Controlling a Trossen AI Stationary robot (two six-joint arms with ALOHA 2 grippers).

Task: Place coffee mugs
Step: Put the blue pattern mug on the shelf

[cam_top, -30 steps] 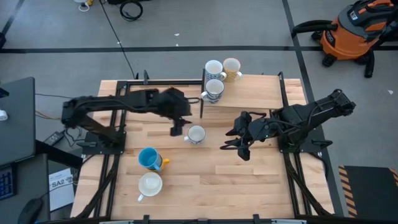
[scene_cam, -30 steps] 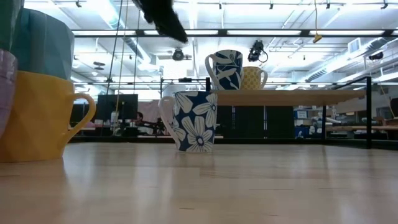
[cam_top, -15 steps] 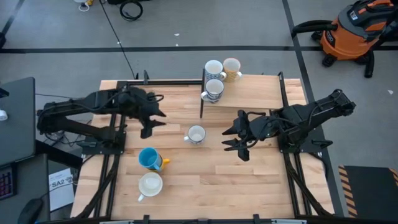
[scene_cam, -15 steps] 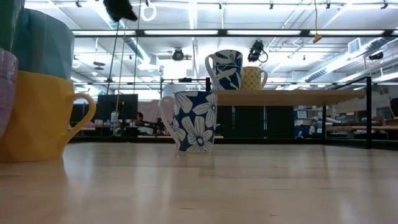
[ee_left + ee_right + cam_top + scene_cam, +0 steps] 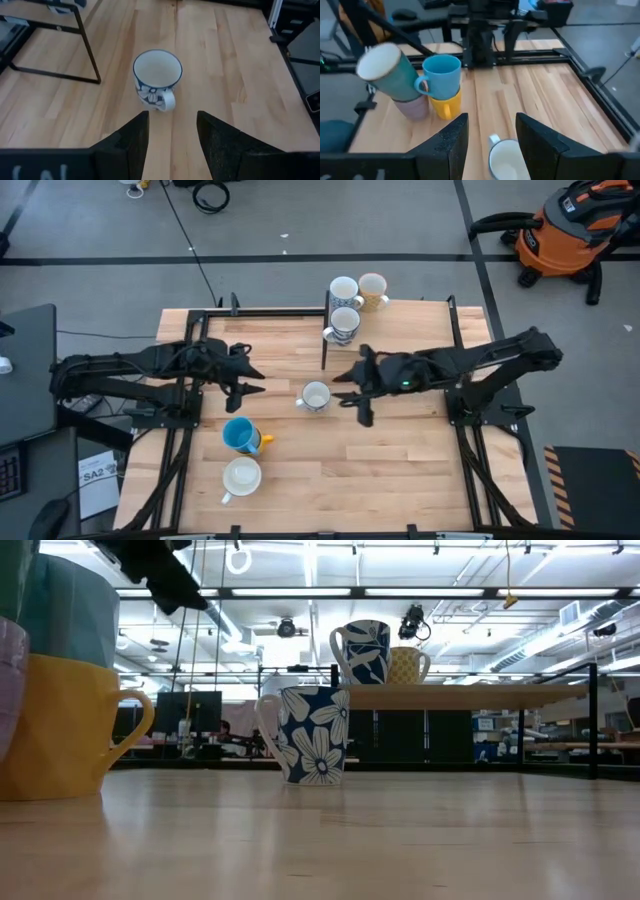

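A blue-and-white flowered coffee mug (image 5: 315, 395) stands upright on its base at the table's middle, also in the low view (image 5: 312, 735). My right gripper (image 5: 354, 392) hangs open just right of it, the mug's rim (image 5: 507, 160) showing below its fingers. My left gripper (image 5: 250, 380) is open over the table's left part, facing the mug (image 5: 157, 77) from a distance; it shows high up in the low view (image 5: 160, 570). Three mugs (image 5: 343, 323) (image 5: 343, 290) (image 5: 373, 288) stand on the raised wooden shelf (image 5: 420, 330).
Near the front left, a blue mug (image 5: 238, 434) sits on a yellow one (image 5: 445, 106), and a teal mug with a cream inside (image 5: 240, 477) tilts on a purple one (image 5: 414, 106). The shelf's dark metal leg (image 5: 323, 348) stands just behind the flowered mug.
My left gripper has drawn back from the flowered mug toward the table's left edge, sinking a little. My right gripper has moved toward the table's left, up to the mug's right side, and has rolled. The mug has stayed where it was.
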